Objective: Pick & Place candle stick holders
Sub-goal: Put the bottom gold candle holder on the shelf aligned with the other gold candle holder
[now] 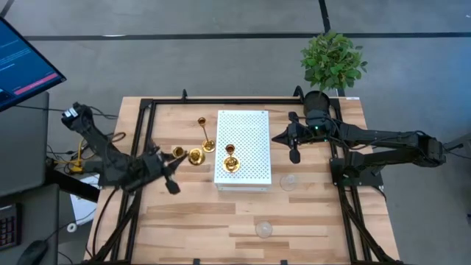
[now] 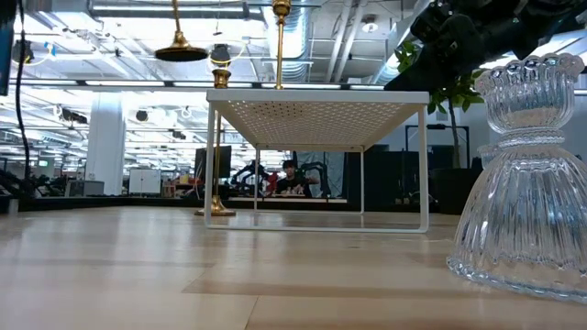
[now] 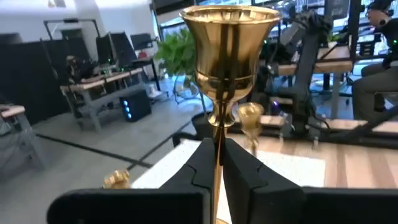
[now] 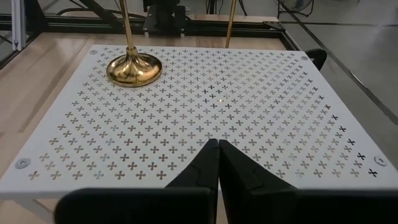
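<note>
Wooden tabletop [image 1: 221, 213] with a black frame along its edges, and a white perforated stand [image 1: 246, 140] near its middle; beyond, an open workshop room with desks and equipment, and a person seated far back in the low view.

Left end effector [image 1: 172, 177]: over the tabletop just off the stand's left side. The left wrist view shows its fingers [image 3: 239, 171] pressed against the thin stem of a gold holder [image 3: 227, 50], cup upright above them (pinching that stem).

Right end effector [image 1: 295, 154]: just off the stand's right edge, above the tabletop. In the right wrist view its fingers [image 4: 233, 165] are pressed together with nothing between them, pointing across the stand's top.

Candle stick holders:
- One gold holder with stem [image 1: 230, 160] stands on the stand's top, toward its left front part; round base visible in the right wrist view [image 4: 134, 68].
- Tall thin-stemmed gold holder [image 1: 206, 136] stands on the tabletop left of the stand.
- One gold holder held in the air by the left end effector, left of the stand.
- Clear glass holder [image 1: 288, 182] on the tabletop right of the stand's front corner.
- Second clear glass holder [image 1: 263, 230] near the front edge, large and ribbed in the low view [image 2: 523, 174].

Potted green plant [image 1: 333, 62] at the far right corner.
</note>
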You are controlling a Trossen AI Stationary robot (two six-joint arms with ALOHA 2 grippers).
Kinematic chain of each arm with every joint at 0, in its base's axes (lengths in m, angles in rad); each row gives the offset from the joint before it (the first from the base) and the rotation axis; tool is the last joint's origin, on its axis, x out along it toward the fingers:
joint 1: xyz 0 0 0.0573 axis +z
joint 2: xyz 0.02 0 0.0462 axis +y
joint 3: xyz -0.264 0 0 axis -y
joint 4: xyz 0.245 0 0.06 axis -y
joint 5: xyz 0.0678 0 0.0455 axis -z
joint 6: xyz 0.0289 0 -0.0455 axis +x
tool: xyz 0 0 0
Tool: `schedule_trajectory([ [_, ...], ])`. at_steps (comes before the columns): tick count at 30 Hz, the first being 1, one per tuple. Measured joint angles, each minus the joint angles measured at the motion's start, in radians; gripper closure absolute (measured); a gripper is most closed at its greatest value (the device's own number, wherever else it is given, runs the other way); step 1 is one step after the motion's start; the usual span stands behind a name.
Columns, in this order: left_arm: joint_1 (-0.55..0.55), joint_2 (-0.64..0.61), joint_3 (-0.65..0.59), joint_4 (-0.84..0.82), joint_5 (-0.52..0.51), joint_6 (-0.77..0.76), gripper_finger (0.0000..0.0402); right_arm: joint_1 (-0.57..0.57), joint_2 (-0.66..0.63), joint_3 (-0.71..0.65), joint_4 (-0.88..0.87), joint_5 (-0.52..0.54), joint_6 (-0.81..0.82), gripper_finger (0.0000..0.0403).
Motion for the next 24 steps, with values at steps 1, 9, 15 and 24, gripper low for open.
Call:
schedule_trajectory([
  [1, 0.022, -0.004, 0.007, 0.0, 0.03, 0.014, 0.0389, 0.0, 0.0, 0.0, 0.002, 0.0, -0.006, 0.0403],
  [9, 0.179, 0.029, 0.085, -0.001, 0.115, 0.124, 0.0389, 0.0, 0.0, 0.0, 0.006, 0.0, -0.026, 0.0403],
  [15, 0.337, 0.076, 0.113, -0.001, 0.34, 0.126, 0.0389, -0.001, 0.0, 0.0, 0.006, 0.017, -0.026, 0.0403],
  [24, 0.544, 0.161, 0.141, -0.008, 0.467, 0.08, 0.0389, -0.015, 0.0, 0.0, -0.001, 0.051, -0.026, 0.0403],
])
